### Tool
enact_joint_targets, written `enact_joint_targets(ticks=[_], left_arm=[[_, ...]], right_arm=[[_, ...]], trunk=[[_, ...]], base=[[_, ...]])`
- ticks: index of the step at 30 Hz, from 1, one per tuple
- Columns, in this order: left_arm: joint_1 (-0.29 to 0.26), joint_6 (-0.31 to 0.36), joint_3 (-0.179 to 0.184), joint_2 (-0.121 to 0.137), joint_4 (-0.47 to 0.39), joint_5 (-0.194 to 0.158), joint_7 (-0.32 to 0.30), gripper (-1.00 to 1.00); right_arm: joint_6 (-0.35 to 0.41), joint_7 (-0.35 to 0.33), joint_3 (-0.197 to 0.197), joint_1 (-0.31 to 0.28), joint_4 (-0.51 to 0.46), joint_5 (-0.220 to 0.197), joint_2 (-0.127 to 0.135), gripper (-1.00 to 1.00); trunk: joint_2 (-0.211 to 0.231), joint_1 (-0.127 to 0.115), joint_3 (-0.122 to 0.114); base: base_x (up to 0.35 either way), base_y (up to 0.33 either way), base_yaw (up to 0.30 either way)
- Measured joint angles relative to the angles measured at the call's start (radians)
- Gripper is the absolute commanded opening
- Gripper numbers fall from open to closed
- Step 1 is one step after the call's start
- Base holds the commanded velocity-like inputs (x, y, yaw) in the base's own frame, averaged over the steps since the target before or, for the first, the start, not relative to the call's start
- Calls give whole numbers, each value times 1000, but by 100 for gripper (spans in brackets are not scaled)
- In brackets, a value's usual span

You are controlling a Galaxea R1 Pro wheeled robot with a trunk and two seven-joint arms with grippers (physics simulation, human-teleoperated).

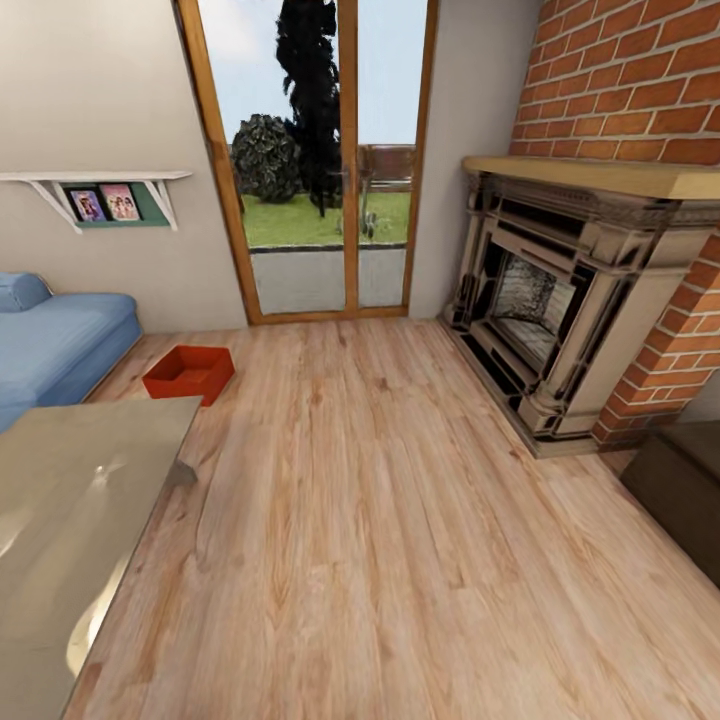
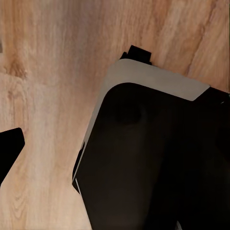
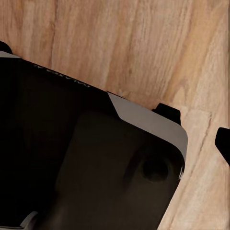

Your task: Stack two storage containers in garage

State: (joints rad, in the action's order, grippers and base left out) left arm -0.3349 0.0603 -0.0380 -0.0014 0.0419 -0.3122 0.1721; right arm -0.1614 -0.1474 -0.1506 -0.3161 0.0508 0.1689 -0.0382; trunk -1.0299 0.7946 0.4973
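Storage container [image 1: 189, 372], orange-red, sits on the wood-plank floor [image 1: 400, 520] just beside the blue sofa [image 1: 55, 340], beyond a glossy surface [image 1: 70, 490]; glass doors [image 1: 315, 160], then a fireplace [image 1: 560, 300]. Likely still approaching; I cannot tell whether either arm's fingers are released or clenched.

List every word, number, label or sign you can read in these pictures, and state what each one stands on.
No text can be read.
Two framed pictures on the wall shelf: images, any lettering too small to tell.
A faint line of marks on the robot's dark body: too blurred to read.
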Motion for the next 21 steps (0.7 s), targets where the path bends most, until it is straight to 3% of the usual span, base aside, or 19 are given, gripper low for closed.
enact_joint_targets(ticks=[21], left_arm=[[0, 0, 0, 0, 0, 0, 0, 100]], right_arm=[[0, 0, -1, 0, 0, 0, -1, 100]], trunk=[[0, 0, 5]], base=[[338, 0, 13]])
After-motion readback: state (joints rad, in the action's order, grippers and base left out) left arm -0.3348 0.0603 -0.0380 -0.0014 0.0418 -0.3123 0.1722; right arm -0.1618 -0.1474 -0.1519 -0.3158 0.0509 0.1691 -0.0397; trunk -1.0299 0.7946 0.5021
